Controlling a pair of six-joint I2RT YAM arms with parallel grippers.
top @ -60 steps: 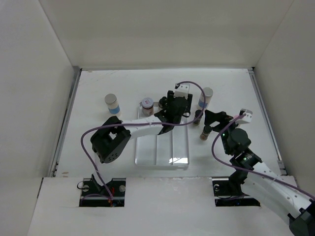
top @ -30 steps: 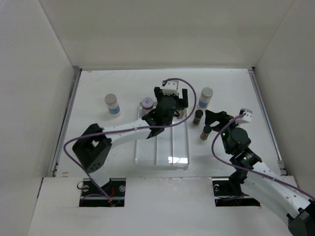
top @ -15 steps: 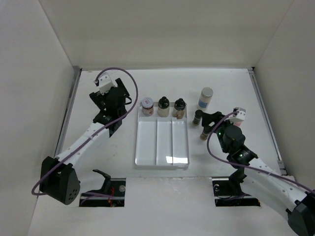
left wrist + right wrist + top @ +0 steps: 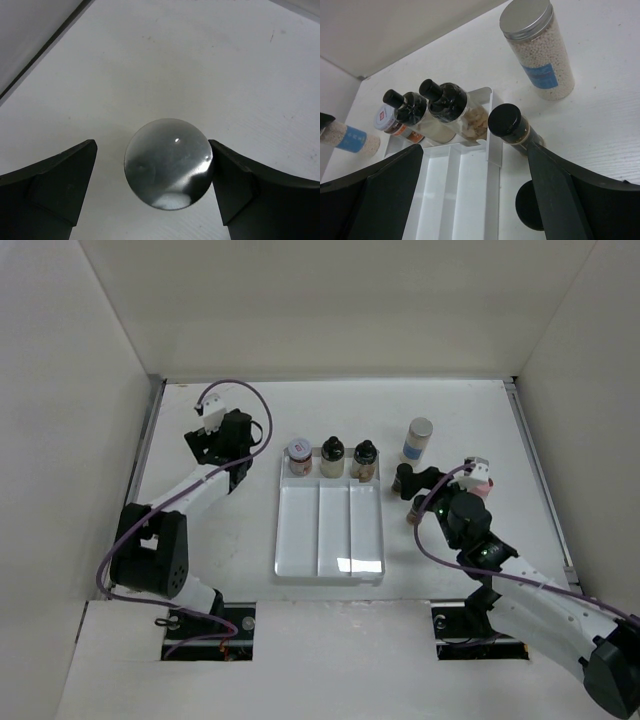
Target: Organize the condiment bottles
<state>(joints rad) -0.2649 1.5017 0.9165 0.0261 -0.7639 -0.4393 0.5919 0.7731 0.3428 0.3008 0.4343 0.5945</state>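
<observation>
Hovering left of the tray [image 4: 328, 540], the left gripper [image 4: 152, 150] sat spread wide around the silver-capped jar [image 4: 169, 162], probably lined up to grab it. Right gripper [image 4: 476, 146] gaped too, by the black-capped bottles [image 4: 507, 122] right of the tray.

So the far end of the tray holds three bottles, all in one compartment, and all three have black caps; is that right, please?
Not quite. Three do stand at the far end of the tray, all in one compartment, but only the middle bottle and the right bottle have black caps; the leftmost jar has a pale cap with a red mark. The right wrist view shows it.
</observation>
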